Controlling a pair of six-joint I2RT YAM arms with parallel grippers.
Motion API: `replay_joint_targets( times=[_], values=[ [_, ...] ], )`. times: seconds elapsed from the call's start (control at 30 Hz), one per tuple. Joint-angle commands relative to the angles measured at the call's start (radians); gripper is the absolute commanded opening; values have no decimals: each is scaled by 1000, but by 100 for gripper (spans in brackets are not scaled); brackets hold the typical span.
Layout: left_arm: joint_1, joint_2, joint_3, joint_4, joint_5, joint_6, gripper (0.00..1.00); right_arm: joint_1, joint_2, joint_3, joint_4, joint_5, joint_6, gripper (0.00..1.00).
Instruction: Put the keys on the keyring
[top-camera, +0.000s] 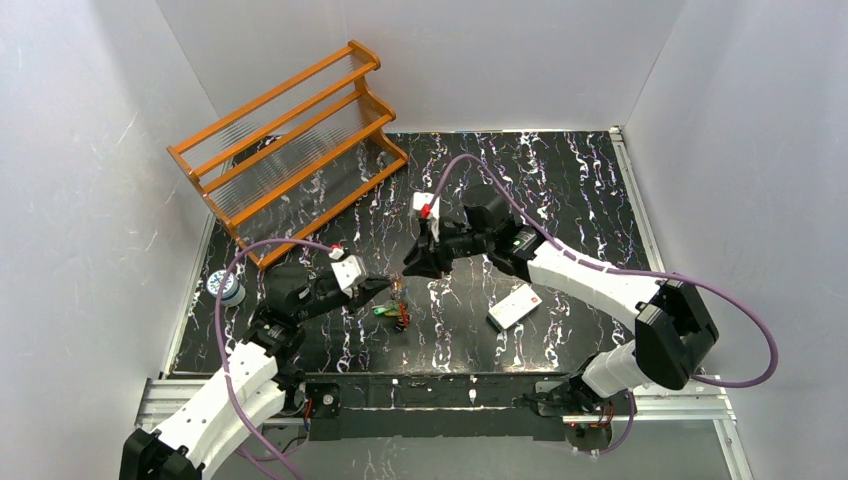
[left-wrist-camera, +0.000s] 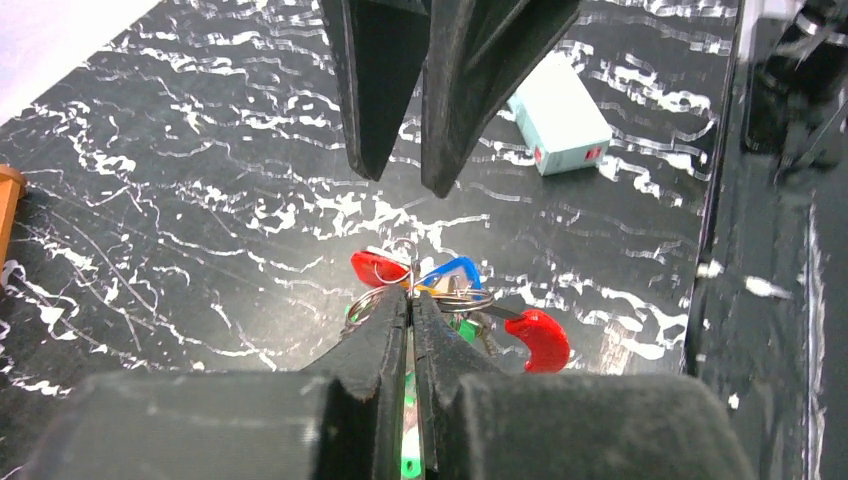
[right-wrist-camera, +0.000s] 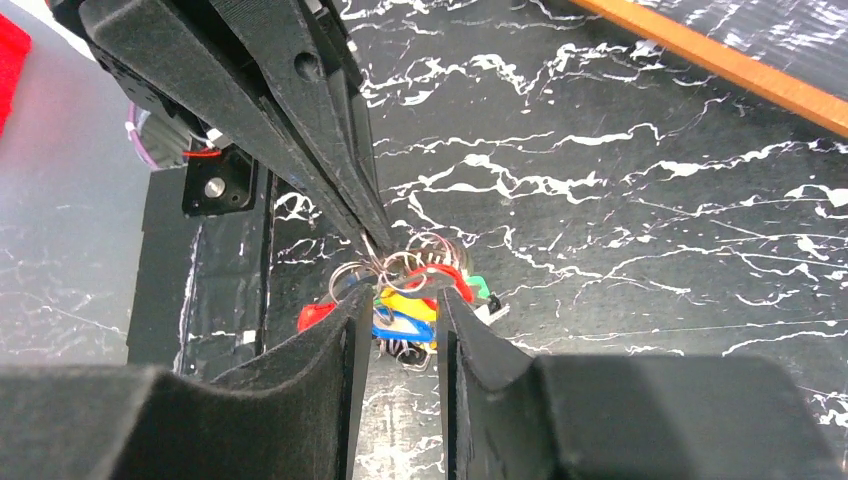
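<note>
**Left gripper** (top-camera: 388, 286): sits left of centre in the overhead view and points toward the right of the frame. In its own wrist view the jaws are clenched together. The thin wire of the keyring (left-wrist-camera: 352, 312) is pinched at their tips.

**Right gripper** (top-camera: 408, 268): sits just above and right of the left gripper in the overhead view, with the tips of the two close together. Its jaws are released, with a narrow gap between them, and grasp nothing. In the left wrist view its tips hang in the upper centre of the frame, apart from the bunch below.

**Keys** (left-wrist-camera: 452, 270): gathered in one bunch at the left gripper's tips, in the centre of both wrist views.
- Heads visible are two red, one blue, one green and one yellow.
- Several small wire loops show among them.
- In the overhead view the bunch appears just below the two grippers, near the middle of the black marbled table (top-camera: 560, 200).
- The bunch hangs clear of the table.

**Other items:**
- A white box (top-camera: 513, 306) with a red mark lies on the table, right of the bunch and well apart from it.
- An orange wooden rack (top-camera: 290, 140) stands in the upper left.
- A small round blue-and-white object (top-camera: 229, 289) sits at the left edge of the table.
</note>
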Motion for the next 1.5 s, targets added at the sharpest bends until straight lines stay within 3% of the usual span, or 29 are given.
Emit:
replay_joint_targets(
  times=[0.0,0.17,0.37,0.83,1.47],
  values=[
    [-2,-36,-60,333,6,-172,0,-48,-50,-42,173,-143,85,38],
    [-2,-26,-111,531,48,-255,0,-55,-59,-66,215,-210,81,42],
    [-2,-14,-126,608,83,-273,0,-56,-70,-72,240,-261,79,44],
    [-2,-8,-130,619,88,-289,0,-58,-186,-167,340,-234,-12,44],
    [-2,7,-125,623,100,-306,0,-56,-144,-177,443,-273,-82,44]
  ],
)
